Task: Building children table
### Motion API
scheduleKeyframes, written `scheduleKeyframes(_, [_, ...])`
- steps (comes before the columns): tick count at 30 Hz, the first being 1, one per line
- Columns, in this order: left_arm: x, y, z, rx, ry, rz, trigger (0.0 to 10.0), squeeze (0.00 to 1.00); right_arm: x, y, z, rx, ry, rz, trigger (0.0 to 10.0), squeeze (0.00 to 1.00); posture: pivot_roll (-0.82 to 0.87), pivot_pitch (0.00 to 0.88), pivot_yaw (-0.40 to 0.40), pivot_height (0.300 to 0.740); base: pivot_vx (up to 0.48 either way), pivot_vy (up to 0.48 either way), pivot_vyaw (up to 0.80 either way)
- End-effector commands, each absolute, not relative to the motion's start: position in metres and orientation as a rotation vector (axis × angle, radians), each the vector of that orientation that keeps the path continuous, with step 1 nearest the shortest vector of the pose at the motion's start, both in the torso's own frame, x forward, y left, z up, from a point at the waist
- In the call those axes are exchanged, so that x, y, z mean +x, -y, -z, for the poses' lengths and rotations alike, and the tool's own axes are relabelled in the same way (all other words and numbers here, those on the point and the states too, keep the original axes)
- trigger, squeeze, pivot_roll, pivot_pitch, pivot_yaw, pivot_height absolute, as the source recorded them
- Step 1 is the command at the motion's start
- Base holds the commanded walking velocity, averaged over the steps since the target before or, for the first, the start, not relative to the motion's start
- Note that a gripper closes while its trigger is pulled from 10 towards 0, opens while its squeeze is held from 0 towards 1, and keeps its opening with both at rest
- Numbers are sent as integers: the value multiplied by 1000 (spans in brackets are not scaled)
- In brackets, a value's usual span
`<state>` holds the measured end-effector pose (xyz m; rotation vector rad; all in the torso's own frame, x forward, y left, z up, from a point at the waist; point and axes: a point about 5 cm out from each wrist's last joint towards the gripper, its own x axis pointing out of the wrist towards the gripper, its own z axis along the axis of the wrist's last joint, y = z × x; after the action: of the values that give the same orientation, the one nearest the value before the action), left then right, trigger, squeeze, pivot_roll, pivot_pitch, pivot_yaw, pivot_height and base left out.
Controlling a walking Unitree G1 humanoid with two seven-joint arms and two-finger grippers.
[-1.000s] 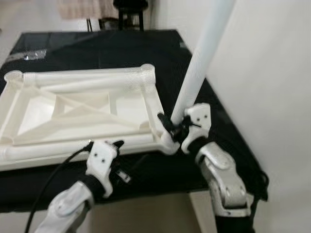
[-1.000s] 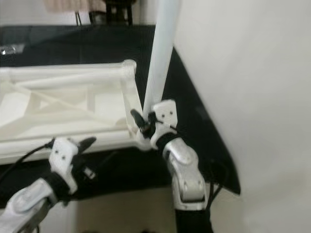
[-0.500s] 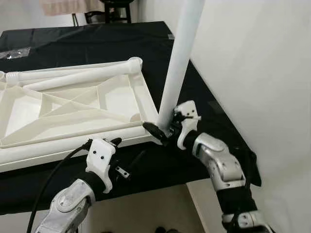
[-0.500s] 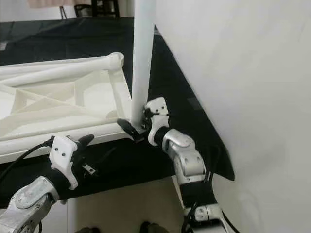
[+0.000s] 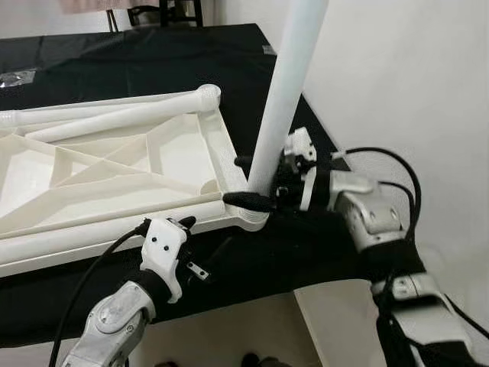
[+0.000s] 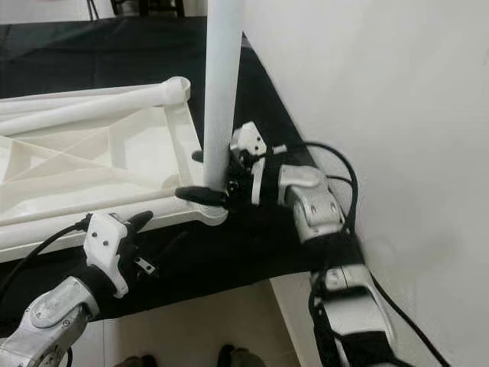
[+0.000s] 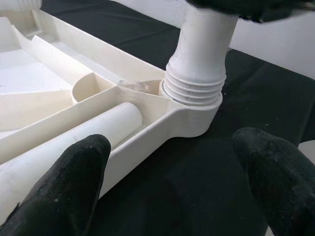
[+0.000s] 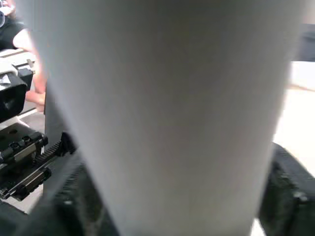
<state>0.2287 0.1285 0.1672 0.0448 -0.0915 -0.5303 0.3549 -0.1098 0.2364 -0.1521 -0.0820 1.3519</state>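
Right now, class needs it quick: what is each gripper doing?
Left gripper: open, holding nothing, near the tabletop's corner.
Right gripper: open around the white table leg.

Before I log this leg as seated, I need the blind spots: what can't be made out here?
- Leg: top cut off by the frame edge in both eye views.
- Thread depth in the tabletop's corner socket: hidden inside it, left wrist view.
- Right gripper: jaws mostly hidden behind the leg, right wrist view.
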Motion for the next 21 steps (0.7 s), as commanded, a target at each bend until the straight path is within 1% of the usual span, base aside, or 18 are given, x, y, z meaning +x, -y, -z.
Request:
scheduleKeyframes(1, [226, -127, -163, 53, 79, 527, 10000, 0, 356, 110, -233, -161, 74, -1376, 0, 0, 126, 194, -137, 740, 0, 0, 0])
scheduleKeyframes(10, [224, -125, -162, 46, 76, 537, 10000, 0, 358, 123, -228, -148, 67, -1388, 0, 0, 97, 205, -134, 740, 0, 0, 0])
scheduleKeyframes(12, [224, -124, -162, 44, 75, 540, 10000, 0, 357, 128, -223, -141, 63, -1347, 0, 0, 91, 208, -127, 740, 0, 0, 0])
scheduleKeyframes(15, [224, -124, -162, 42, 74, 547, 10000, 0, 357, 134, -216, -113, 72, -1227, 0, 0, 82, 213, -120, 740, 0, 0, 0])
scheduleKeyframes(16, [224, -124, -162, 42, 74, 547, 10000, 0, 357, 134, -216, -113, 72, -1227, 0, 0, 82, 213, -120, 740, 0, 0, 0])
scheduleKeyframes(17, [224, -124, -162, 43, 74, 549, 10000, 0, 357, 137, -213, -95, 83, -1155, 0, 0, 80, 218, -118, 740, 0, 0, 0])
scheduleKeyframes(18, [224, -125, -162, 43, 73, 549, 10000, 0, 354, 137, -202, -66, 70, -1024, 0, 0, 76, 224, -113, 740, 0, 0, 0])
scheduleKeyframes(19, [224, -125, -162, 43, 73, 549, 10000, 0, 354, 137, -202, -66, 70, -1024, 0, 0, 76, 224, -113, 740, 0, 0, 0])
scheduleKeyframes(20, [224, -126, -162, 44, 73, 548, 10000, 0, 351, 138, -195, -48, 58, -932, 0, 0, 76, 224, -113, 740, 0, 0, 0])
scheduleKeyframes(21, [224, -127, -162, 44, 71, 547, 10000, 0, 348, 133, -181, -52, 13, -729, 0, 0, 67, 227, -103, 740, 0, 0, 0])
